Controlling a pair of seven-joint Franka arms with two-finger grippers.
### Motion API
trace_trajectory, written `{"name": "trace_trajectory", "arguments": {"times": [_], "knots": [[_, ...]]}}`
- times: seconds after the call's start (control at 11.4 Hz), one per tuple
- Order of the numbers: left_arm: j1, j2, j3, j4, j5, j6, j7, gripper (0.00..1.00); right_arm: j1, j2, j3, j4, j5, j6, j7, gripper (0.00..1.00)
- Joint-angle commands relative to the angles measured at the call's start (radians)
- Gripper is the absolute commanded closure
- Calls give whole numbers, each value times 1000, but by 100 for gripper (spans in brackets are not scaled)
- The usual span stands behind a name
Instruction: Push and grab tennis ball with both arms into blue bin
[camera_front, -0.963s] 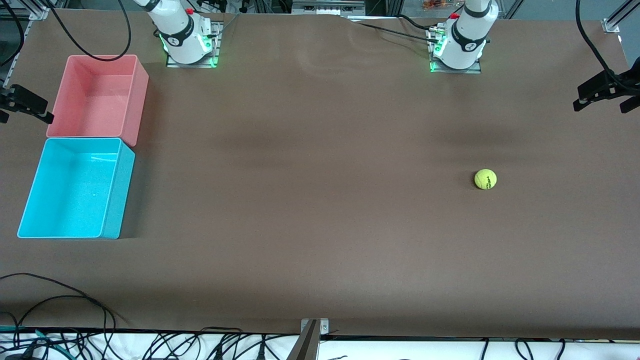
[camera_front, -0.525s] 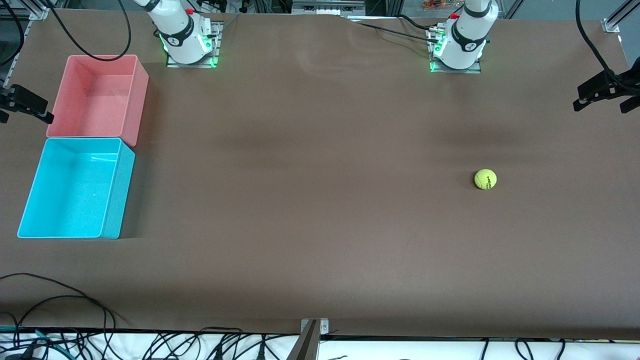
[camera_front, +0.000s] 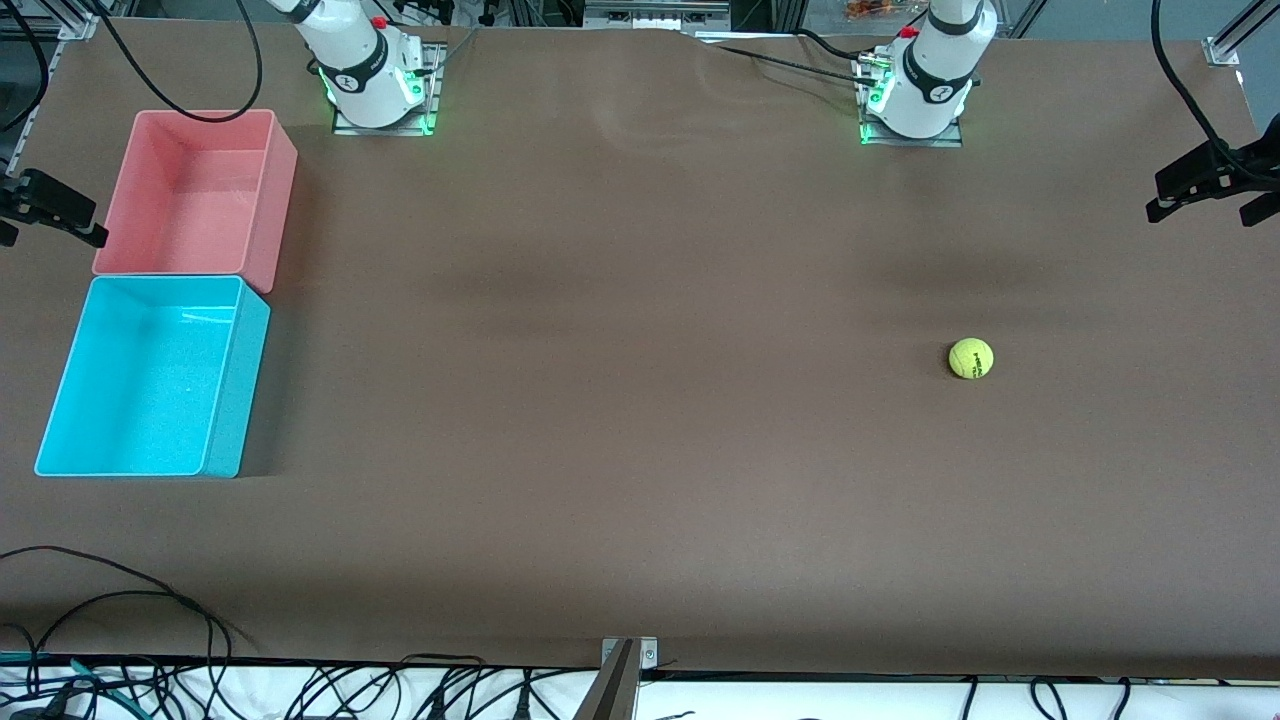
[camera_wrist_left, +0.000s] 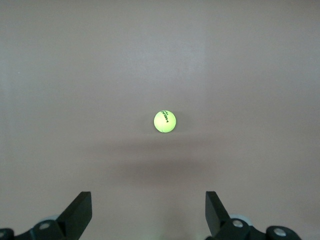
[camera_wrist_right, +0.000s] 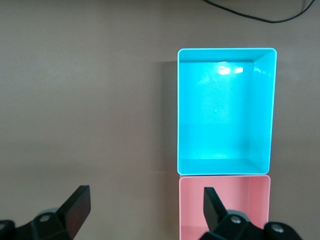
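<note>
The yellow-green tennis ball (camera_front: 971, 358) lies alone on the brown table toward the left arm's end; it also shows in the left wrist view (camera_wrist_left: 164, 121). The blue bin (camera_front: 225, 370) stands empty at the right arm's end, and shows in the right wrist view (camera_wrist_right: 265, 105). My left gripper (camera_wrist_left: 148, 212) is open and empty, high above the table with the ball under it. My right gripper (camera_wrist_right: 145, 207) is open and empty, high over the table beside the bins. In the front view both arms' bases and grippers show.
An empty pink bin (camera_front: 270, 190) of the same shape touches the blue bin, farther from the front camera; it also shows in the right wrist view (camera_wrist_right: 200, 210). My black grippers hang above the table's ends. Cables (camera_front: 120, 600) lie along the front edge.
</note>
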Motion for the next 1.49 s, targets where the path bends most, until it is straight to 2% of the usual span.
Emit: {"name": "trace_trajectory", "arguments": {"times": [0.0, 1.05, 1.23, 1.4], "knots": [[-2, 14, 0, 34, 24, -23, 10, 0, -1, 10, -2, 27, 19, -16, 6, 0], [12, 13, 0, 17, 22, -9, 12, 0, 1, 10, 0, 25, 19, -16, 6, 0], [12, 10, 0, -21, 18, 16, 12, 0, 1, 10, 0, 27, 20, -16, 6, 0], [14, 7, 0, -100, 21, 89, 12, 0, 1, 10, 0, 27, 20, -15, 6, 0]]}}
